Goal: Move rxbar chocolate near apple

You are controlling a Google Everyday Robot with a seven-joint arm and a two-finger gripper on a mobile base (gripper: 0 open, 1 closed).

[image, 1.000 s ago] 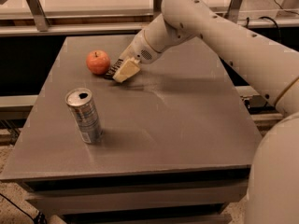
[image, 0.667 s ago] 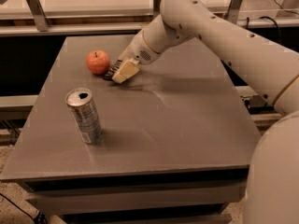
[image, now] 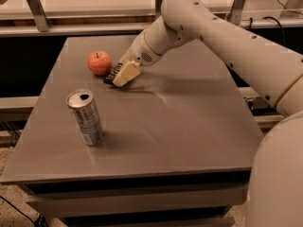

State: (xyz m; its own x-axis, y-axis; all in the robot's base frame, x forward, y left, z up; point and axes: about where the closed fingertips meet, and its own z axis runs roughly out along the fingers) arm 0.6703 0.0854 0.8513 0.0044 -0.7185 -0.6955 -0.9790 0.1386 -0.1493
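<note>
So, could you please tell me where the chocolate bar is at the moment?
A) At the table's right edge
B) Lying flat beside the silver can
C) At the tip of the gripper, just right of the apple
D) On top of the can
C: the rxbar chocolate shows as a dark strip at the tip of the gripper, just right of the apple at the far side of the table, well away from the can.

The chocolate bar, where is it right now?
The chocolate bar is toward the far left of the table in the camera view, close beside the apple, at the tip of the gripper.
</note>
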